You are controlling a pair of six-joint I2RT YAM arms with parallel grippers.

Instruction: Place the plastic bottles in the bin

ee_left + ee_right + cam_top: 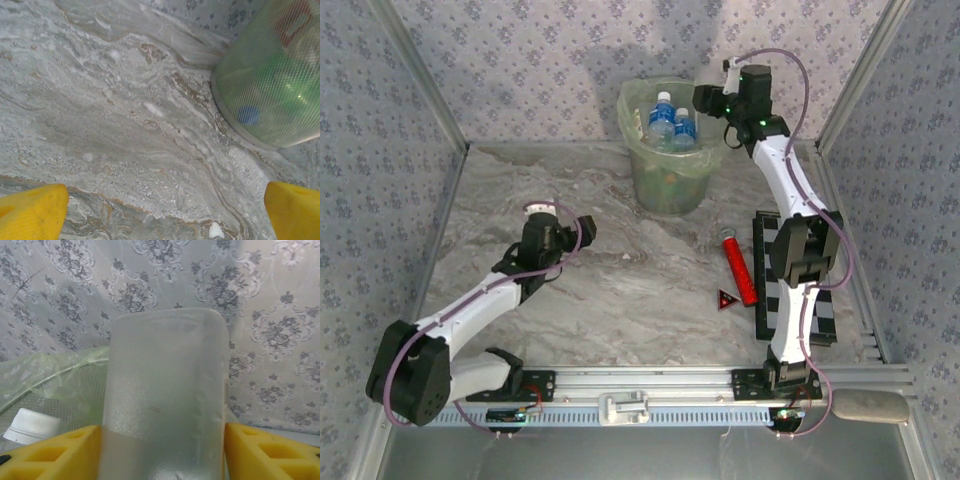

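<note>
Right claw (pixel 162 452): clenched on a frosted plastic bottle (pixel 165 380), held at the rim of the bin (pixel 670 185).
Bin: pale green, bag-lined, at the far wall; blue-labelled bottles (pixel 672 126) stood inside, with a white cap (pixel 30 425) near the rim.
Left claw (pixel 162 210): released, fingers wide apart above bare tabletop (pixel 620 285), near the bin's base.
Red tube (pixel 740 268) and red triangle (pixel 726 299): lay on the tabletop.

Bottle (pixel 165 390) cut off at bottom edge; bin (pixel 223 108) contents blurred behind wall
</note>
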